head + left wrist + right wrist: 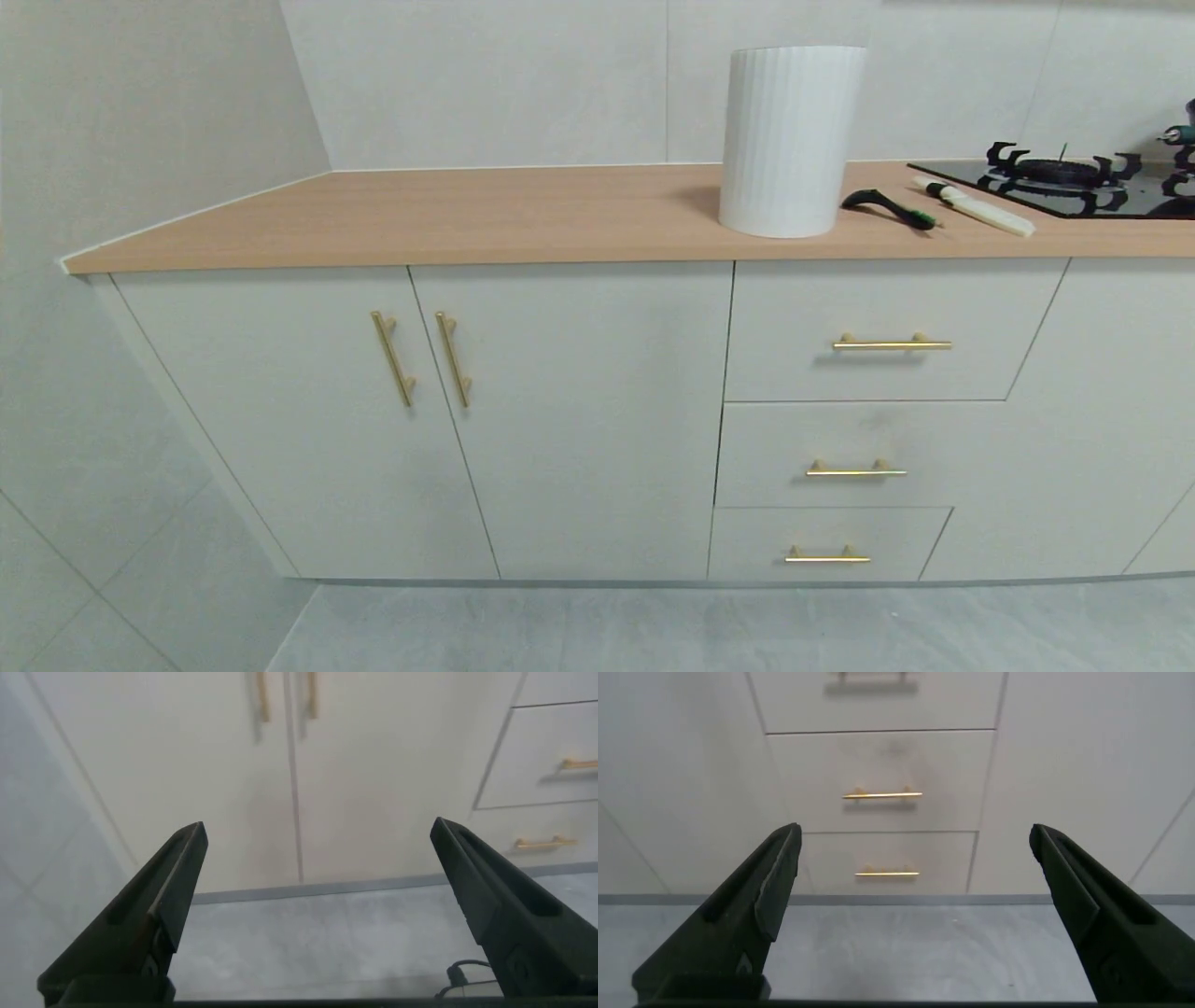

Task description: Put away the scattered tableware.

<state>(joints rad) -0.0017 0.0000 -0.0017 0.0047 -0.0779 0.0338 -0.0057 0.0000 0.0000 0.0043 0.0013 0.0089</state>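
On the wooden countertop (420, 215) a tall white ribbed holder (790, 140) stands toward the right. Beside it lie a black-handled utensil with a green tip (892, 207) and a cream-coloured utensil (976, 205). My left gripper (318, 840) is open and held low, facing the double cabinet doors (290, 756) above the floor. My right gripper (915, 845) is open too, facing the stack of drawers (882, 779) with nothing between its fingers.
A black gas hob (1064, 177) sits at the countertop's right end. Below are two cabinet doors with gold handles (420, 355) and three drawers with gold bar handles (892, 343). Grey tiled floor (653, 630) runs along the cabinet front; a wall (112, 140) closes the left side.
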